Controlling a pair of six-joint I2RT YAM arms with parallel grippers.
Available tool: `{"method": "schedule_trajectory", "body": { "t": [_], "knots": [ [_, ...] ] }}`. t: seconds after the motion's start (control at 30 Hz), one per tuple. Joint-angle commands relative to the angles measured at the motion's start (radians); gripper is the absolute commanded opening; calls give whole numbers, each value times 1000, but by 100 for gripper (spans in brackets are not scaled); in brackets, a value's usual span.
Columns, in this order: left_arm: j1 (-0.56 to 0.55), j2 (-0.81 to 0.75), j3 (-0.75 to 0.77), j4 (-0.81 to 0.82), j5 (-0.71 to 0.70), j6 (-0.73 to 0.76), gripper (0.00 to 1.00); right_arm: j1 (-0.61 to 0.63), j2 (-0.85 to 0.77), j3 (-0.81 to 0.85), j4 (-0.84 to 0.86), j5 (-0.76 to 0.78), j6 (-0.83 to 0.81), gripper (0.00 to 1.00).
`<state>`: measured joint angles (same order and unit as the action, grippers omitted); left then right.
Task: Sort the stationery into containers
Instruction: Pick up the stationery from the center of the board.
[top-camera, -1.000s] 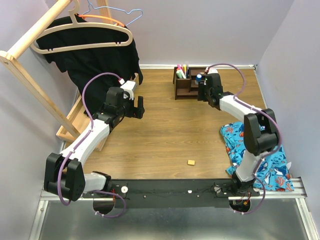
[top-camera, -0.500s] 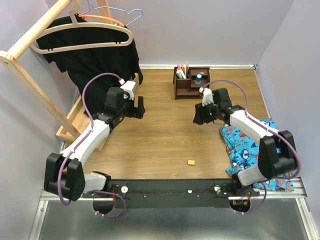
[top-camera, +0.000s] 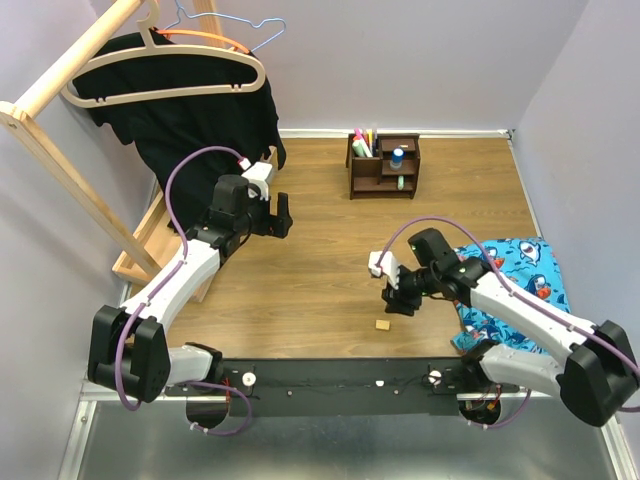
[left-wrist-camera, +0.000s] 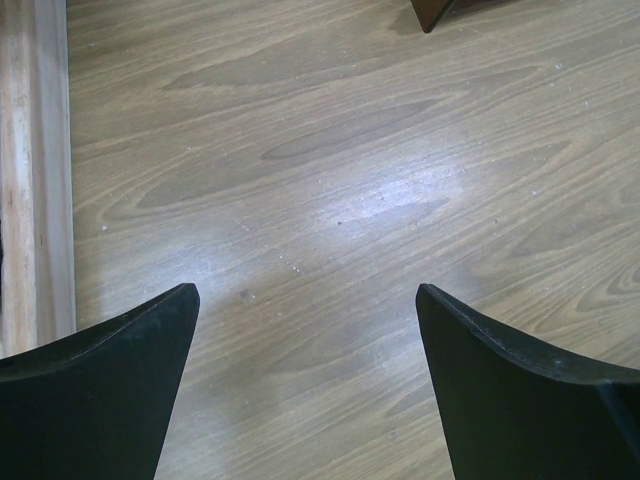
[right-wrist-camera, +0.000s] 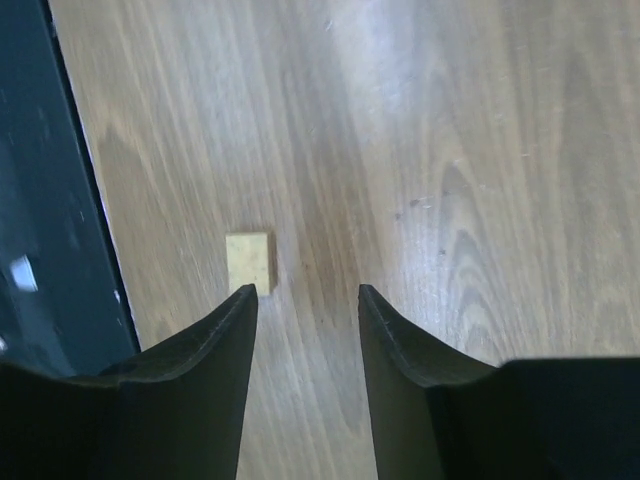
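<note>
Right pincer (top-camera: 400, 298) hangs low over the bench (top-camera: 320, 260), released, with nothing between its fingers. The tiny eraser block (top-camera: 382, 324) lies flat on the wood at about its 7 o'clock. On the wrist cam it sits just past the tip of one finger (right-wrist-camera: 200, 340), not between the two. Left pincer (top-camera: 280, 215) is spread wide and empty too, over bare wood around 10 o'clock. The organizer (top-camera: 383, 165) stands at the bench's 12 o'clock, with highlighters (top-camera: 362, 142) upright in its left side and the blue-capped tube (top-camera: 397, 157) further right.
</note>
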<state>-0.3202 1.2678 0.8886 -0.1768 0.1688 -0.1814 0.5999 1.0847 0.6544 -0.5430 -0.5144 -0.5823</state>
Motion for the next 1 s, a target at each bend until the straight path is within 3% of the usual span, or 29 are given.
{"method": "schedule_trajectory", "body": {
  "t": [0.0, 0.17, 0.43, 0.73, 0.97],
  "knots": [
    [-10, -7, 3, 13, 17, -6, 99, 37, 69, 4, -118, -13, -221, 51],
    [-20, -1, -4, 14, 6, -3, 99, 147, 55, -50, -112, -1, -257, 50],
    [-36, -10, -17, 17, 6, -10, 99, 320, 53, -101, -38, 111, -159, 50],
    [-36, -31, -45, 25, 6, -18, 99, 334, 49, -105, 58, 195, -36, 48],
    [-36, -33, -43, 30, 6, -20, 99, 334, 24, -131, 100, 275, 3, 53]
  ]
}}
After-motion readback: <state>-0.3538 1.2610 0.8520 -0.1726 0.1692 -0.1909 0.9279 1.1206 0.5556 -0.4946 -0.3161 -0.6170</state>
